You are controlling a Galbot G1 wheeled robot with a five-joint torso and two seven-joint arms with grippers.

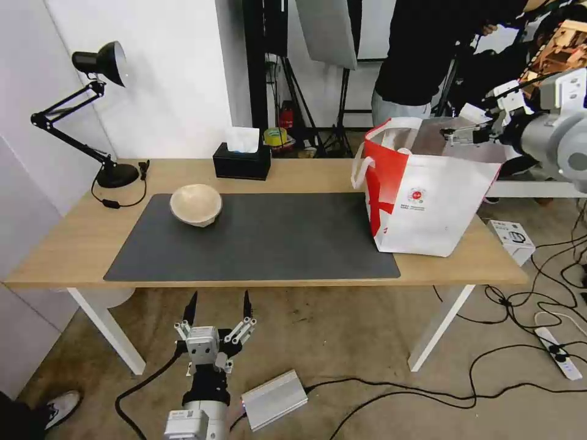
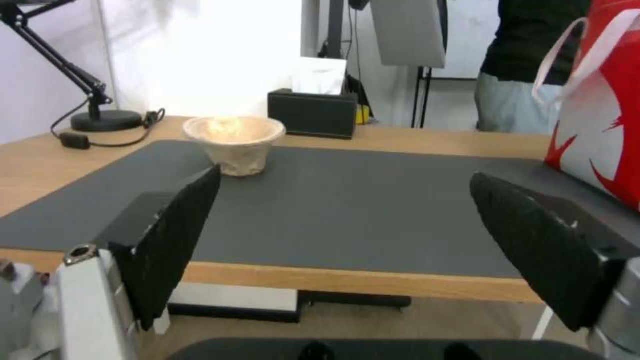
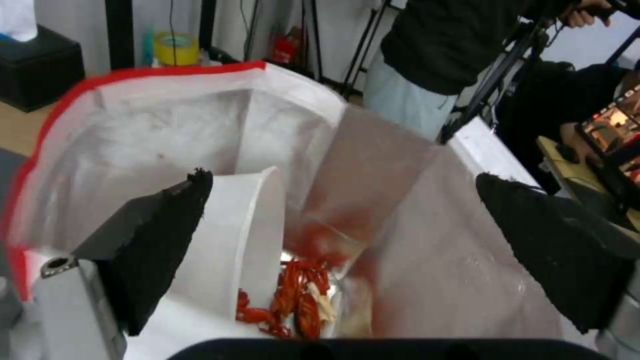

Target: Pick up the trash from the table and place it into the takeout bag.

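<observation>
Trash left on the worktop [image 1: 306, 177] is one beige paper bowl [image 1: 195, 205] at middle left, so the spread left claw [image 1: 219, 311] at the bottom should probably rise slowly around its rim, while the spread right claw [image 1: 455, 135] hangs over the takeout bag [image 1: 428, 208].

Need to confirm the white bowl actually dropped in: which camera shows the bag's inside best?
The right wrist view: the open right gripper looks down into the takeout bag, where red scraps lie. The head view gives its outside; the left wrist view, one red-white side.
</observation>
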